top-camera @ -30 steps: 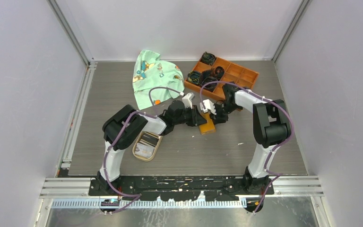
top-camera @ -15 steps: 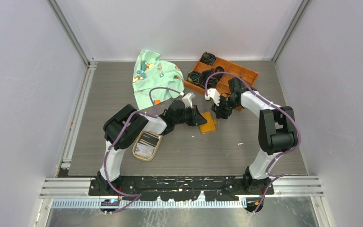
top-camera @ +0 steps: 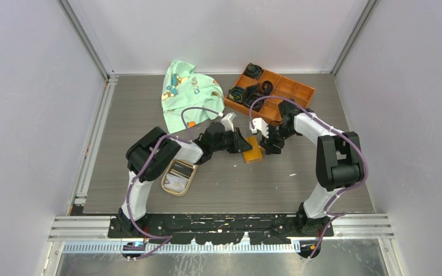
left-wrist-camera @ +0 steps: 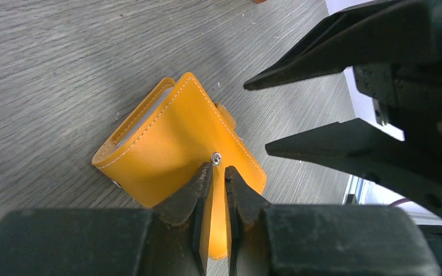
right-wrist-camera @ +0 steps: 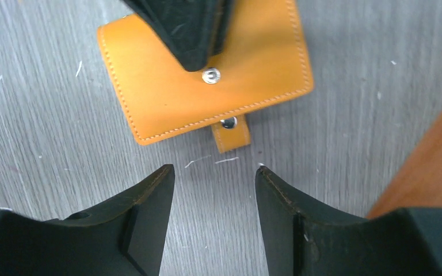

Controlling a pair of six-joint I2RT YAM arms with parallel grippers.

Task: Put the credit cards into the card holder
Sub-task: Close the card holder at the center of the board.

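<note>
Small orange stitched folding card holder [top-camera: 253, 151], closed, lying flat at table [top-camera: 149, 115] centre. From 10 o'clock the left gripper [left-wrist-camera: 217, 172] rests on its cover; at 2 o'clock the right gripper [right-wrist-camera: 214, 172] hovers, jaws apart. Judged light, supple, smooth: best taken by the snap tab [right-wrist-camera: 230, 133].

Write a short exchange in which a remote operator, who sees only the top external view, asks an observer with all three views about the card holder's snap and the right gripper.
Operator: Is the card holder snapped shut?
Observer: No. The right wrist view shows the card holder folded, but its snap strap sticks out unfastened, flat on the table.
Operator: Is the right gripper carrying anything?
Observer: No. The right gripper is open and empty, over bare wood just off the strap side.
</note>
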